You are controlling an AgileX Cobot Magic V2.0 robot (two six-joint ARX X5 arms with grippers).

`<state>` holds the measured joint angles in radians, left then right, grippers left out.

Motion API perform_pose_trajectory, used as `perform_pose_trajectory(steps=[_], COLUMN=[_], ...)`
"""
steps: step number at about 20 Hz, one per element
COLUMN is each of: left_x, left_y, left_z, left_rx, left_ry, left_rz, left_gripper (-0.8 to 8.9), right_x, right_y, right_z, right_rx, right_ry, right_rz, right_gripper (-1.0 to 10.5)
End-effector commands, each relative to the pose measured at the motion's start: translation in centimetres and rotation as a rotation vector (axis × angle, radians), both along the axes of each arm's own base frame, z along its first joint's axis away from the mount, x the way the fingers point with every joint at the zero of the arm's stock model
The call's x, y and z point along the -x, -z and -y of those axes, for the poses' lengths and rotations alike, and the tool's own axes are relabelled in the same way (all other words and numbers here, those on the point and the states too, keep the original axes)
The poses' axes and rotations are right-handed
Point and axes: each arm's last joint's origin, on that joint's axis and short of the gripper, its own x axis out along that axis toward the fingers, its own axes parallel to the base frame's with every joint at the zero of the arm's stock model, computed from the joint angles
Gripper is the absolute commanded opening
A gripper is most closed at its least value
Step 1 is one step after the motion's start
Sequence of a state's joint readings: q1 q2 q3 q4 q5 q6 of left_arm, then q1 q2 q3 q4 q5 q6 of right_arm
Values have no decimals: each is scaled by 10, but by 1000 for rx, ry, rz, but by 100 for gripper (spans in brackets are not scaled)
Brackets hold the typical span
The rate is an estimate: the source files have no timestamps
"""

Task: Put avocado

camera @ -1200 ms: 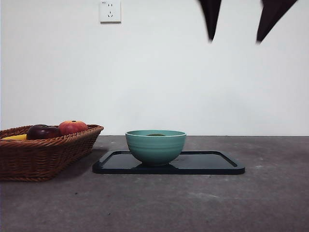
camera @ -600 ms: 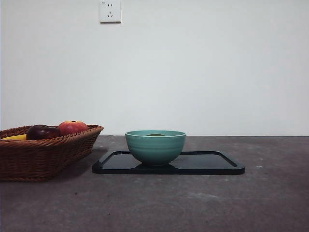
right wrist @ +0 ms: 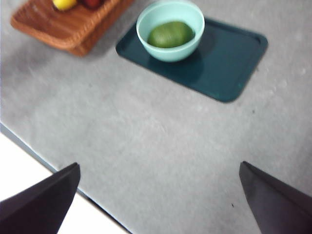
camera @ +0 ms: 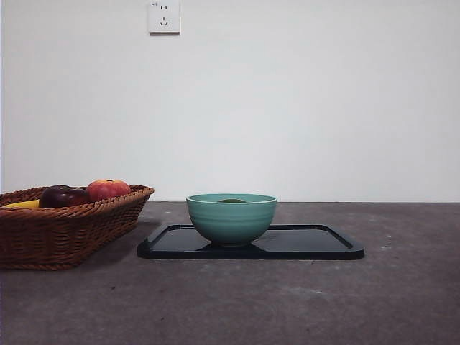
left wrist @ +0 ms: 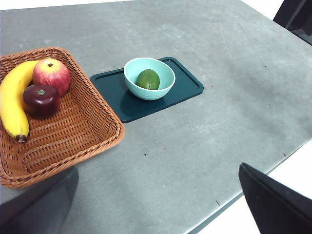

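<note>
One dull oval avocado (left wrist: 147,79) in glossy round bowl (left wrist: 161,90); both claws, left (left wrist: 146,214) and right (right wrist: 158,200), spread wide, empty.

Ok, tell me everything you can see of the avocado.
The avocado is an oval fruit with dull olive-green skin, whole and unmarked as far as the views show. It lies on its side inside the light teal bowl, which stands on the dark tray beside the wicker basket. Nothing but the bowl touches it; neither gripper is near. In the front view only a sliver of its top shows over the bowl's rim.
</note>
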<state>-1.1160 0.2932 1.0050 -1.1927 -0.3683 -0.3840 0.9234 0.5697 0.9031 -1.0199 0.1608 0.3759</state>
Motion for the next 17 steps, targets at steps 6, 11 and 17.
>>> perform_pose_trajectory(steps=[6, 11, 17], left_x=[0, 0, 0], left_y=[-5, -5, -5], left_z=[0, 0, 0], left_rx=[39, 39, 40], left_ry=[6, 6, 8], left_rz=[19, 19, 20], left_gripper=[15, 15, 15], right_x=[-2, -2, -2], right_y=[-7, -7, -7], right_z=[-4, -4, -4], right_rx=[-66, -66, -67], right_ry=[2, 2, 2], right_rz=[36, 37, 37], right_gripper=[27, 27, 27])
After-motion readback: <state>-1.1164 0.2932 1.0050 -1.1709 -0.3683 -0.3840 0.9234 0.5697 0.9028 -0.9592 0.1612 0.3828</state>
